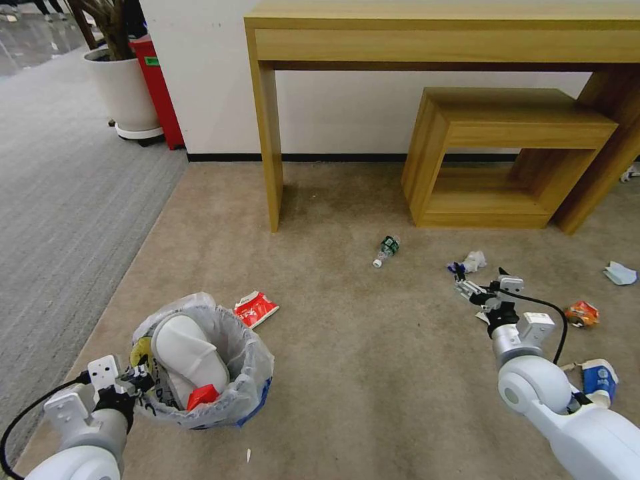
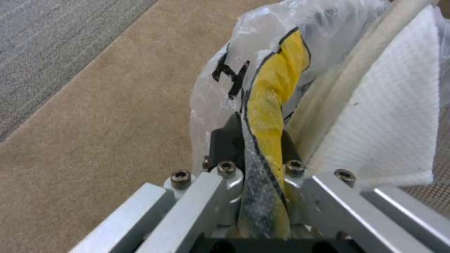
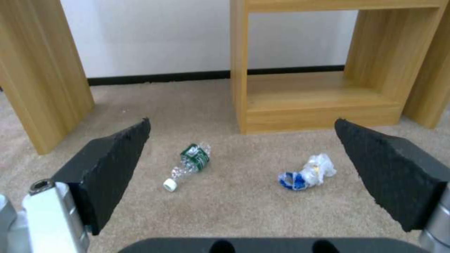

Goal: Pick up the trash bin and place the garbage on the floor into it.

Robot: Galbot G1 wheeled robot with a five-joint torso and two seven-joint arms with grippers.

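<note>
Trash bin (image 1: 230,373): one, lower left of the head view, standing on the beige floor (image 1: 347,373). Holds one white slipper (image 1: 190,353), one red wrapper (image 1: 202,396) and a yellow wrapper (image 2: 274,105) at its near rim.

Left gripper (image 1: 137,380): at the bin's near-left rim, fingers clenched on the bag-lined rim together with the yellow wrapper, as the left wrist view shows.

Right gripper (image 1: 475,291): right of centre in the head view, well above the carpet, jaws spread wide and holding nothing. Its black pads (image 3: 110,165) frame the litter ahead.

Loose garbage on the floor, counted:
- one red-and-white wrapper (image 1: 255,308), just beside the bin's far side;
- one crushed clear bottle (image 1: 386,251) with green label and white cap, centre;
- one crumpled white-and-blue scrap (image 1: 470,263), just beyond the right gripper;
- one orange packet (image 1: 582,313), right;
- one pale blue scrap (image 1: 621,273), far right edge;
- one blue-and-white carton (image 1: 598,379), beside the right arm.

Surroundings: one wooden desk (image 1: 440,40) and one low open wooden stool (image 1: 507,157) along the upper frame; one white planter (image 1: 123,90) on grey carpet (image 1: 60,200), upper left.
</note>
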